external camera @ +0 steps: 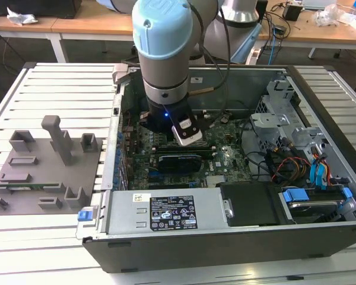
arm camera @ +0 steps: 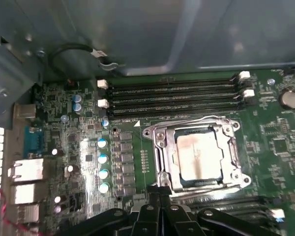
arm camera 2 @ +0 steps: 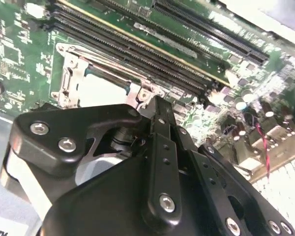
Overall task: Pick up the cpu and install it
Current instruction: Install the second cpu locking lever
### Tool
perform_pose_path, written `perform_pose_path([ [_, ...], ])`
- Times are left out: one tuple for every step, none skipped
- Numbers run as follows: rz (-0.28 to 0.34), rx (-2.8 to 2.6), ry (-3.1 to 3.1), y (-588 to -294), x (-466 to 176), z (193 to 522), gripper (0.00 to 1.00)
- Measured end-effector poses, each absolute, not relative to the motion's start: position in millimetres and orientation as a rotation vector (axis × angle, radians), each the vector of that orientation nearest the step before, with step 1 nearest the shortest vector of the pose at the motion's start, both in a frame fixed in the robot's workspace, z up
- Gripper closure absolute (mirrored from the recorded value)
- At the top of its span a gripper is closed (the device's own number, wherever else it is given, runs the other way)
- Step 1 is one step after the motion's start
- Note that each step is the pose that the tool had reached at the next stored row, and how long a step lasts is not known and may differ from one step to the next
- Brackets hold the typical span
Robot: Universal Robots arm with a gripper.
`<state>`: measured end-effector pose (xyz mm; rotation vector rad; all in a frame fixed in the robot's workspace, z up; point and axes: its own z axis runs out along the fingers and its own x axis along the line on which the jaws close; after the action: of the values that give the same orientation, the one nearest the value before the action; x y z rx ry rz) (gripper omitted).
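Observation:
The cpu (arm camera: 196,155) lies flat inside the motherboard socket, its shiny silver top framed by the metal socket bracket (arm camera: 160,147). It also shows as a pale square (arm camera 2: 101,91) in the second wrist view. My gripper (arm camera: 160,199) hovers just beside the socket's near edge, above the board, with its black fingers (arm camera 2: 156,110) pressed together and nothing between them. In the exterior view the arm (external camera: 163,53) reaches down into the open computer case (external camera: 225,243), over the middle of the motherboard.
Memory slots (arm camera: 172,93) run along the socket's far side. A grey tray (external camera: 47,172) with grey plastic blocks sits at the exterior view's left. The power supply (external camera: 166,211), the drive cage (external camera: 285,119) and loose cables (external camera: 291,166) crowd the case.

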<state>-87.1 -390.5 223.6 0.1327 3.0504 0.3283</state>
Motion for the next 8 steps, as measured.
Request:
perform_pose_path([
  [0.280,0.131,3.054,-390,-87,225,0.89],
  [0.259,0.131,3.055,-390,-86,225,0.89],
  [0.257,0.131,3.055,-390,-86,225,0.89],
  [0.255,0.132,3.055,-390,-84,225,0.89],
  [0.252,0.133,3.055,-390,-80,225,0.89],
  [0.246,0.133,3.056,-389,-77,225,0.89],
  [0.242,0.133,3.056,-389,-75,225,0.89],
  [0.232,0.133,3.056,-387,-70,225,0.89],
])
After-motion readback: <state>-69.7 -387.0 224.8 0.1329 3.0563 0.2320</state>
